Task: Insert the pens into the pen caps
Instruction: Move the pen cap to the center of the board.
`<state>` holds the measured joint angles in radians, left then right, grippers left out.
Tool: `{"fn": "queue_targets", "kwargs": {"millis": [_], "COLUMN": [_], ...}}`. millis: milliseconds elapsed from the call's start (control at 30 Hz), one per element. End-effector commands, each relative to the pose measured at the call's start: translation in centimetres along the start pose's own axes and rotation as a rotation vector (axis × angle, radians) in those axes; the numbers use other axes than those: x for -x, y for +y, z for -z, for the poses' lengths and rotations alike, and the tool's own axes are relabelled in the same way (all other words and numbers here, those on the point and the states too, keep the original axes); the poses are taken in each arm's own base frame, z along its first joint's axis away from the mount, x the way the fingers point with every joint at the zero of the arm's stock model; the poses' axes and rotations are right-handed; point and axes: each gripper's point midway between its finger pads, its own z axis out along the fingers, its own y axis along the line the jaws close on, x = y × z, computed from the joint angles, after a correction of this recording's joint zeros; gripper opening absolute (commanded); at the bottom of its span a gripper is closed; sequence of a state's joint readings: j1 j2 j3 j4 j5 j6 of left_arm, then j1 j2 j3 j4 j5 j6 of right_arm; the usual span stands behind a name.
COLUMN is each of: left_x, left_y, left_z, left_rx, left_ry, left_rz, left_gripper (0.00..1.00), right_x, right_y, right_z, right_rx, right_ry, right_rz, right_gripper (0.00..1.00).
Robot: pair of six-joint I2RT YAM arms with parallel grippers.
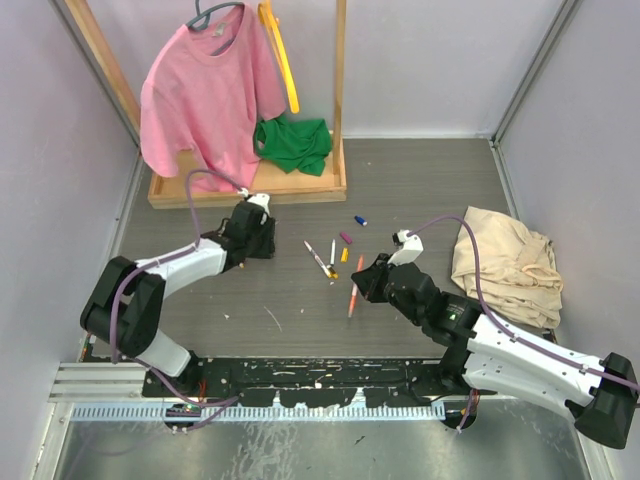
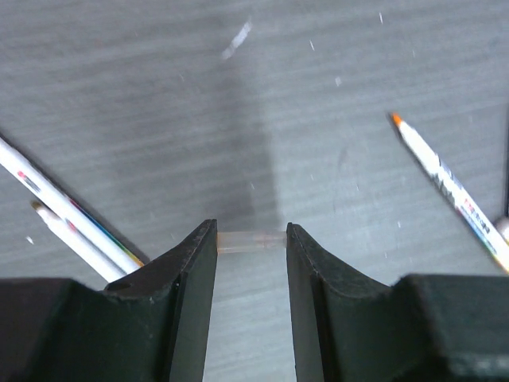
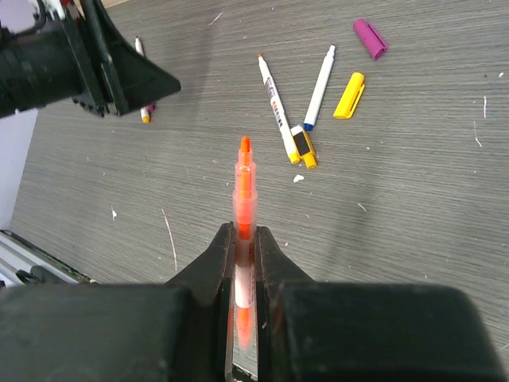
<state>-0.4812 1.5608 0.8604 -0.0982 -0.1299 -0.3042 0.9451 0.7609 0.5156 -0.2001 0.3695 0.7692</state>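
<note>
My right gripper is shut on an orange pen, whose uncapped orange tip points away from the wrist; in the top view the orange pen hangs slanted by the right gripper. The left gripper pinches a small, pale translucent pen cap crosswise between its fingertips, above the table. From above, the left gripper sits left of the loose pens. Two white-barrelled pens, a yellow cap and a magenta cap lie on the table between the arms.
A blue cap lies farther back. A wooden rack with a pink shirt and green cloth stands at the back left. A beige cloth lies at the right. More pens lie beneath the left wrist.
</note>
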Motion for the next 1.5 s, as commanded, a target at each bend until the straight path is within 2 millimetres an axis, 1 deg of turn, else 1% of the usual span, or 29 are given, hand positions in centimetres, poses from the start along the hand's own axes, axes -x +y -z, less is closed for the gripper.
{"fn": "queue_targets", "kwargs": {"millis": [0,133,333,400,467,600,733,833,867,967,1033,1133,1267,1333,1467], "left_x": [-1.5,-3.7,-6.7,-7.9,-8.9,-10.9,-12.3,-12.9,-13.0,-12.8,-12.3,-10.8,-8.0,-6.8,-5.1], "left_y": [-1.9,-3.2,-6.6,-7.3,-7.8,-9.4,-9.9,-10.1,-10.2,-10.3,-10.4,-10.9,-11.7,-12.2,-13.2], "left_z": [2.1,3.9,6.2,6.7,7.1,7.5,7.0,6.7,6.6,6.7,7.1,8.4,11.1,12.7,16.0], "left_rx": [-0.070,-0.089,-0.138,-0.132,-0.129,-0.166,-0.171,-0.178,-0.180,-0.184,-0.196,-0.232,-0.320,-0.378,-0.508], "left_ry": [0.007,0.030,0.039,0.054,0.068,0.097,0.121,0.129,0.129,0.122,0.105,0.057,-0.042,-0.089,-0.168], "left_rz": [0.018,0.011,-0.030,-0.063,-0.084,-0.111,-0.120,-0.118,-0.118,-0.114,-0.107,-0.086,-0.060,-0.048,-0.017], "left_gripper": [0.38,0.38,0.38,0.38,0.38,0.39,0.41,0.45,0.47,0.55,0.57,0.59,0.62,0.63,0.63], "right_x": [1.0,0.8,0.6,0.4,0.4,0.2,0.1,-0.1,-0.1,-0.2,-0.2,-0.1,0.2,0.4,0.2], "right_y": [0.3,0.3,0.2,0.1,0.1,-0.1,-0.2,-0.2,-0.3,-0.3,-0.5,-0.7,-0.3,0.4,2.6], "right_z": [0.1,0.0,0.1,0.1,0.2,0.3,0.3,0.3,0.4,0.4,0.5,0.6,0.6,0.5,0.2], "right_rx": [0.011,0.011,0.012,0.011,0.009,0.006,0.004,0.003,0.003,0.002,-0.005,-0.014,-0.003,0.020,0.101], "right_ry": [-0.038,-0.029,-0.024,-0.018,-0.016,-0.011,-0.006,-0.001,0.000,0.003,0.003,-0.002,-0.003,0.002,0.029], "right_rz": [-0.015,-0.014,-0.015,-0.015,-0.016,-0.017,-0.021,-0.025,-0.027,-0.029,-0.023,-0.014,-0.017,-0.022,-0.050], "right_gripper": [0.00,0.00,0.00,0.00,0.00,0.00,0.00,0.00,0.00,0.00,0.00,0.00,0.00,0.00,0.00]}}
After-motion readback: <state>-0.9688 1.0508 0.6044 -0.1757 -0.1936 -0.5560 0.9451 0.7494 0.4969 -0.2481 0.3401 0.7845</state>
